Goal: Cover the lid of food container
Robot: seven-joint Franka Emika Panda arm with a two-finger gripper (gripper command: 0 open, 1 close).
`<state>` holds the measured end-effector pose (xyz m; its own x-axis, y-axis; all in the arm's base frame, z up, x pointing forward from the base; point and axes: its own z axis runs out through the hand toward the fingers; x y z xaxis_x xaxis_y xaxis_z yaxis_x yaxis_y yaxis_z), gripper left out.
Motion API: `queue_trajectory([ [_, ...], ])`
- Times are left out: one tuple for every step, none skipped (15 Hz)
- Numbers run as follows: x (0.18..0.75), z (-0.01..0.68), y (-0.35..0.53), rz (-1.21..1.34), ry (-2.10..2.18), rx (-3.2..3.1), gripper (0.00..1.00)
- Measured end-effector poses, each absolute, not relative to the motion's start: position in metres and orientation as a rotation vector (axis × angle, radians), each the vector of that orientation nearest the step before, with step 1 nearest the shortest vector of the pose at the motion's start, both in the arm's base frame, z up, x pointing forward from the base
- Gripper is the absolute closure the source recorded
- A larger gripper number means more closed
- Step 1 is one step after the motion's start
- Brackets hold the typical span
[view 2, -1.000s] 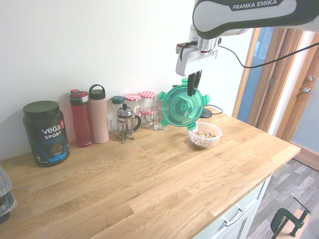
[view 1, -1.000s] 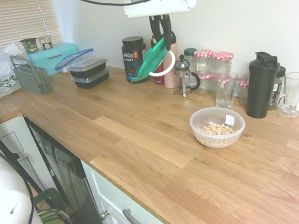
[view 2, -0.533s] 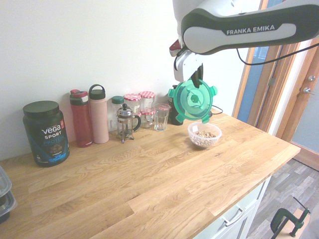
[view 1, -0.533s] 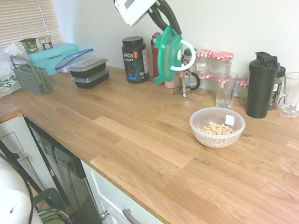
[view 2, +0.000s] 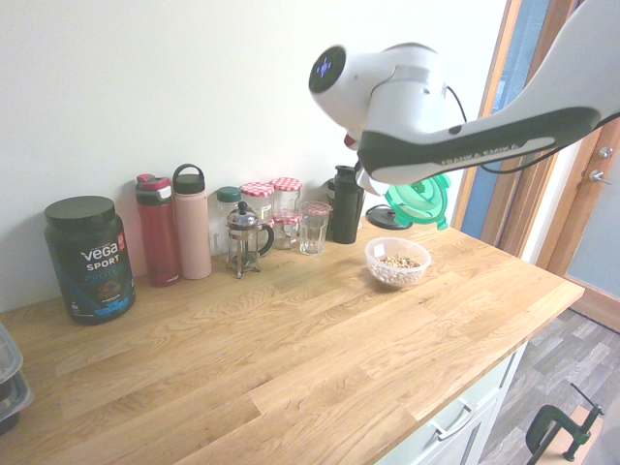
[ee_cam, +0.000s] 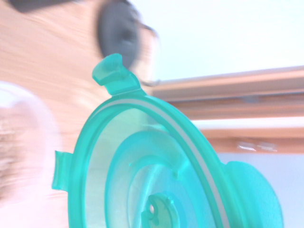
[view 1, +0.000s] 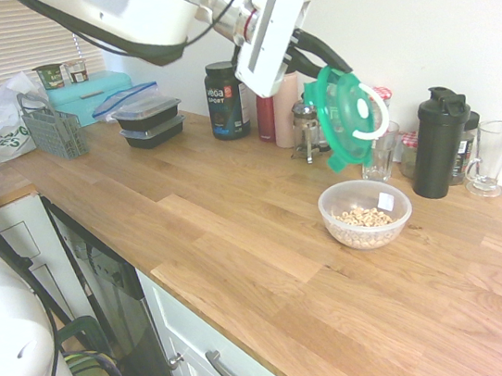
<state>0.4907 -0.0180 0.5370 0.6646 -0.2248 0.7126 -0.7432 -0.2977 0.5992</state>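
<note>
Lid [view 1: 346, 117]: green, round, held nearly on edge in the air, above and just behind the food container.
Food container [view 1: 365, 212]: clear bowl of pale pieces, uncovered, on the counter [view 1: 239, 236].
Claw [view 1: 319, 59]: pinching the lid's upper rim.
Arm: reaches in from upper left in the first exterior view, wrist angled slightly downward.
</note>
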Motion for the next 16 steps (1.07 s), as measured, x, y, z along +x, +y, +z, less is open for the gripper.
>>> queue_trajectory([
  [0.497, 0.524, -0.023, 0.635, -0.761, 1.775, 1.0],
  [0.503, 0.511, -0.027, 0.638, -0.755, 1.705, 1.0],
  [0.507, 0.496, -0.028, 0.638, -0.754, 1.635, 1.0],
  [0.51, 0.483, -0.029, 0.629, -0.755, 1.563, 1.0],
  [0.511, 0.471, -0.027, 0.614, -0.757, 1.513, 1.0],
  [0.515, 0.462, -0.025, 0.597, -0.757, 1.491, 1.0],
  [0.519, 0.455, -0.023, 0.588, -0.753, 1.486, 1.0],
  [0.523, 0.448, -0.021, 0.582, -0.748, 1.488, 1.0],
  [0.526, 0.442, -0.02, 0.579, -0.744, 1.491, 1.0],
  [0.529, 0.438, -0.018, 0.579, -0.741, 1.494, 1.0],
  [0.532, 0.433, -0.016, 0.582, -0.739, 1.495, 1.0],
  [0.534, 0.429, -0.015, 0.581, -0.737, 1.497, 1.0],
  [0.536, 0.424, -0.016, 0.576, -0.736, 1.496, 1.0],
  [0.538, 0.417, -0.017, 0.572, -0.735, 1.496, 1.0],
  [0.54, 0.411, -0.019, 0.566, -0.735, 1.494, 1.0],
  [0.541, 0.406, -0.021, 0.56, -0.733, 1.492, 1.0],
])
